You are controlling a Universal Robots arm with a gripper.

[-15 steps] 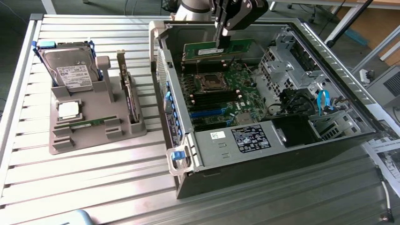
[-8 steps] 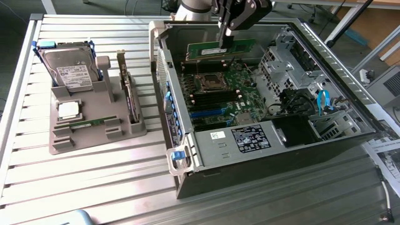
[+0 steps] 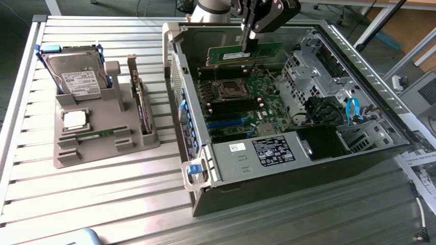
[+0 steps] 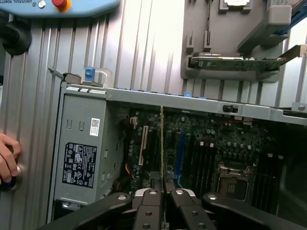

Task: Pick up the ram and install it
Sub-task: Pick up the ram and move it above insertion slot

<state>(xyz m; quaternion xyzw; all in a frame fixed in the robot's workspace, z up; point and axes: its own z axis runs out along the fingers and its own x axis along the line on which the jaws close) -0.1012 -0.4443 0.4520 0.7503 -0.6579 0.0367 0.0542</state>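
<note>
The ram [image 3: 245, 55], a long green circuit-board stick, hangs level over the back of the open computer case [image 3: 354, 102], above the motherboard [image 3: 238, 102]. My gripper [image 3: 248, 45] comes down from above and is shut on the stick's upper edge. In the wrist view the ram [image 4: 162, 143] shows edge-on as a thin upright line running out from between my fingers [image 4: 149, 203], with my gripper [image 4: 163, 194] clamped on it. Below it lie the motherboard's dark memory slots [image 4: 204, 158] and the processor socket [image 4: 234, 176].
On the exterior view's left, a grey holder [image 3: 102, 148] carries a hard drive [image 3: 78, 74], a square silver processor [image 3: 75, 120], a dark expansion card [image 3: 140, 97] and a thin green stick [image 3: 102, 133]. The power supply [image 3: 256, 153] fills the case's near end. A person's hand [image 4: 7, 160] rests beside the case.
</note>
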